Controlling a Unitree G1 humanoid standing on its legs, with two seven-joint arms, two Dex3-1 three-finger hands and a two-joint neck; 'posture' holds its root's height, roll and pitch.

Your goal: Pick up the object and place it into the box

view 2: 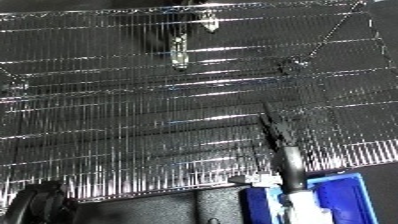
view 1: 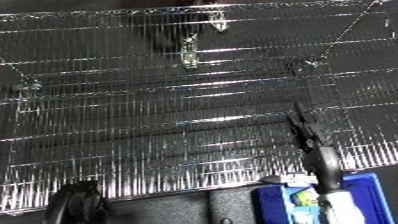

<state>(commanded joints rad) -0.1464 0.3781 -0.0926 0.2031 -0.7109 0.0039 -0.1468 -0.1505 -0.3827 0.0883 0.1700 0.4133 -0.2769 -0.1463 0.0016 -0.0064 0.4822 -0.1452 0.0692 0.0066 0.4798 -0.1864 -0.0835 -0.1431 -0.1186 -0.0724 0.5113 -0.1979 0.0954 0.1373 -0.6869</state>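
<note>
A blue bin stands at the lower right, on a dark surface below a wire rack. Inside it, by its left wall, lies a small white and yellow-green object. My right hand reaches up from the bin's area over the rack, seen edge-on. Its black fingers are straight and nothing shows between them. The white forearm crosses the bin and hides part of its inside. A dark rounded part of my left hand shows at the lower left; the rest of it is out of sight.
The silver wire rack fills most of the view, with metal hooks hanging at its far side. A small pale piece sits at the bin's far left corner. A dark ledge runs along the bottom.
</note>
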